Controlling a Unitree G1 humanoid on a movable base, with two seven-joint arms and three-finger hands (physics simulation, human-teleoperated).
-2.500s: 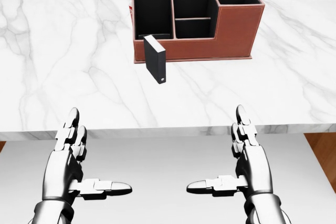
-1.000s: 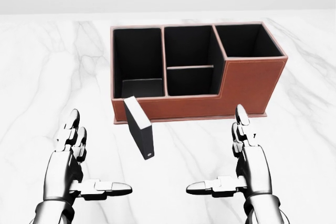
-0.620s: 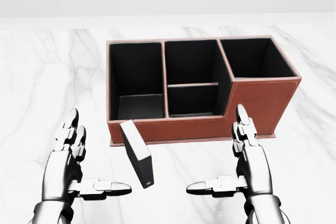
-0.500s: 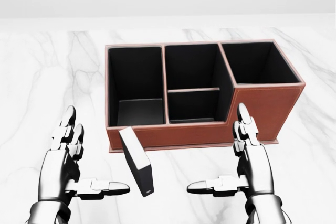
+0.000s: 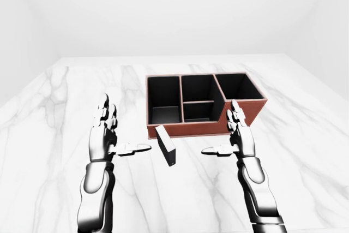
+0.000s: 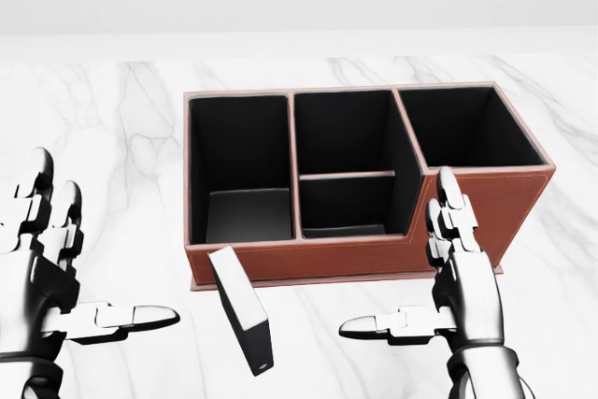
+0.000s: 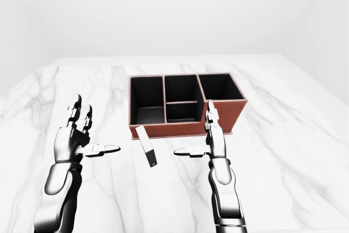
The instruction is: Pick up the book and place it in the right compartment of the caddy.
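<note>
The head view looks steeply down and close on the caddy [image 6: 364, 184] at frame centre, while both eye views stand farther off, sharing the caddy, the marble table [image 5: 49, 107] and the far wall [image 7: 163, 9].

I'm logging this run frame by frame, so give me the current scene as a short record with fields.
surface: white marble table
caddy: brown caddy with black interior, all compartments look empty
right compartment: the tallest section, at the head view's right
book: dark book standing on the table, just below the caddy's left part
left hand: left hand open, left of the book, apart from it
right hand: right hand open, right of the book, holding nothing
task state: book not yet picked up
</note>
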